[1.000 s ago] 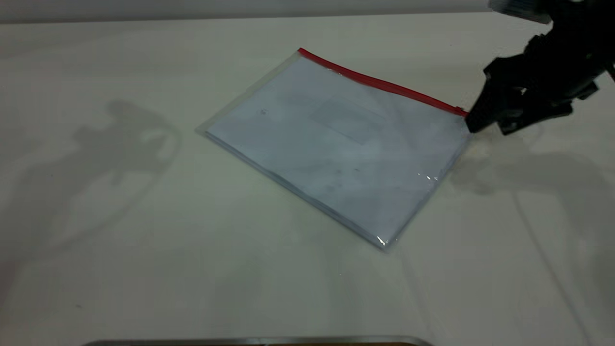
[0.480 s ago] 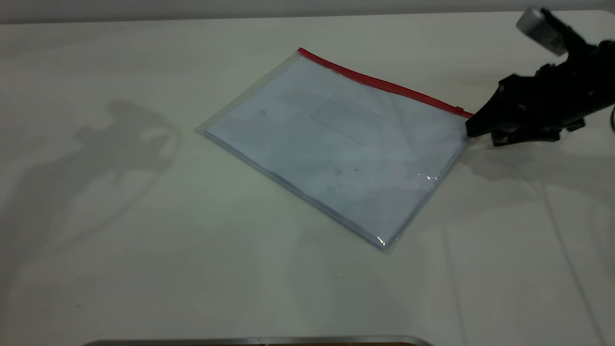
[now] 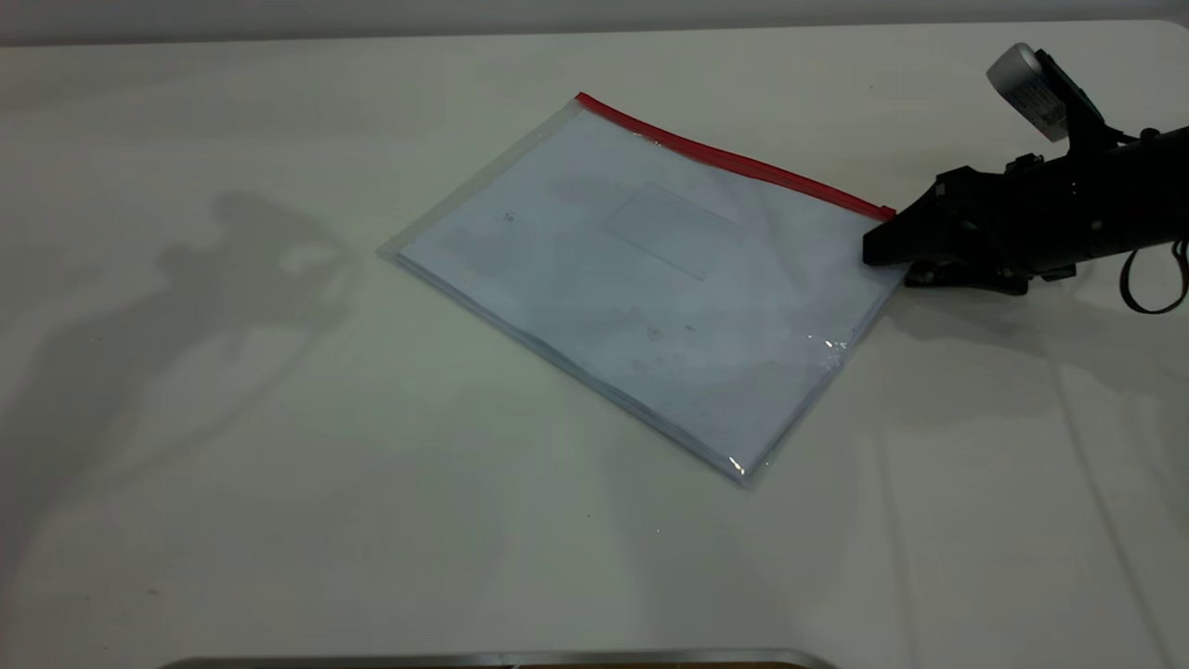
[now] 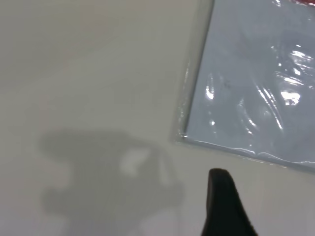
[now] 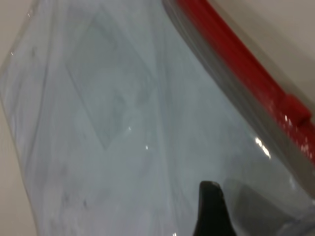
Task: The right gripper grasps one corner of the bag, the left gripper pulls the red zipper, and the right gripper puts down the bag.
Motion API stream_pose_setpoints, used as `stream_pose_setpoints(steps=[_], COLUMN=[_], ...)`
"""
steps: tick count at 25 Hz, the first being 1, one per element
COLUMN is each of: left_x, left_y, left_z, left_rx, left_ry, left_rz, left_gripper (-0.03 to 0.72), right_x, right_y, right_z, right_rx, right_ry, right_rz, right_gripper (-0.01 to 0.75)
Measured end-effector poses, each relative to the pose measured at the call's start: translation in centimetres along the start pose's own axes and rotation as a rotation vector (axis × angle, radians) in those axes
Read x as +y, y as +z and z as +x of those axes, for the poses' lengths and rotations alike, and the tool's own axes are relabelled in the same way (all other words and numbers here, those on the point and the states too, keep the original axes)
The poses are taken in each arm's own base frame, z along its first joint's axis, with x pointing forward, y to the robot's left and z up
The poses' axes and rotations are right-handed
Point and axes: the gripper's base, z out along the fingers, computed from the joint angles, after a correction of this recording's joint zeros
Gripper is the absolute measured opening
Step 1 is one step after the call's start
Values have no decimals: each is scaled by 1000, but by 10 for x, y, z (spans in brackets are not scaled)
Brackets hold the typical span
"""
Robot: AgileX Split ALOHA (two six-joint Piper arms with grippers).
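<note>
Flat clear plastic bag point(image 3: 641, 279) of white sheets lies mid-table, its faint label pocket point(image 3: 671, 229) unreadable, its red zipper point(image 3: 734, 160) along the far edge. Your matte black right gripper point(image 3: 878, 249) has slid onto the zipper-end corner since half a second ago; its jaws are open.

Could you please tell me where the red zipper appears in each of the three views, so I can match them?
Exterior view: the red zipper lines the bag's far long edge, ending by the right gripper.
Left wrist view: only a red sliver at the top right corner.
Right wrist view: diagonal red strip.
Shared landmark: the bag itself.
</note>
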Motion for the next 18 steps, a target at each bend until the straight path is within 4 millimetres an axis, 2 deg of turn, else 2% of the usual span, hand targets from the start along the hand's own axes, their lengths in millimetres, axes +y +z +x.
stream_pose_setpoints(steps=[2,4,8,9,14,18], left_x=[-7,-15,-25,-26,-24,-21], left_y=[2,4,8,8,8,22], left_z=[-1,-3,-5,-5,-4,1], left_rx=[2,1,-4,-3,10,44], left_ry=[18,46,72,73,126,180], left_rz=[9,17,27,27,8,16], left_gripper=[496,496,496,496,496,496], right_x=[0,0,6,9,26,52], right_y=[2,4,5,5,5,17], right_z=[1,3,1,-1,-20,-40], right_rx=[-8,-10,-33,-44,-52,17], right_ry=[7,13,3,-10,-153,-314], right_rz=[-18,-39,-124,-157,-328,-405], right_gripper=[521,435,91,45,33,33])
